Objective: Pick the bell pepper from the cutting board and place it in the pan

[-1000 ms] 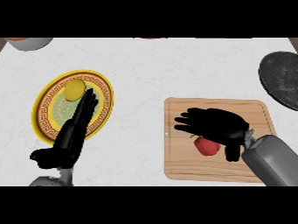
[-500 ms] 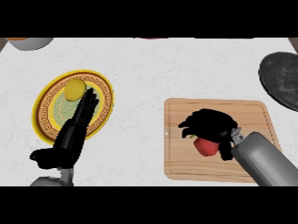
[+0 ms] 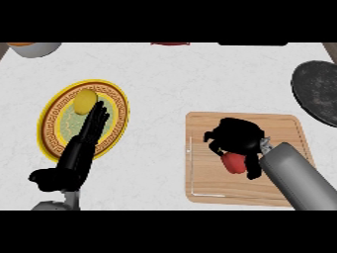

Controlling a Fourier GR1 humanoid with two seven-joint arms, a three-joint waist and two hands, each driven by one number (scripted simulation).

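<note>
Since the right robot hand (image 3: 235, 134), spread a second ago, now curls round the bell pepper (image 3: 234, 162) — grasp judged complete — lifting toward the pan (image 3: 328, 94) follows.

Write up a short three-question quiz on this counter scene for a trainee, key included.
1. True or false: the bell pepper lies in the pan.
2. Which thing lies under the open left hand? A) the cutting board B) the yellow-rimmed plate C) the pan
3. Fill the gap: the right hand has its fingers curled round the ____.
Key: 1 false, it is over the cutting board, apart from the pan; 2 B; 3 bell pepper.
</note>
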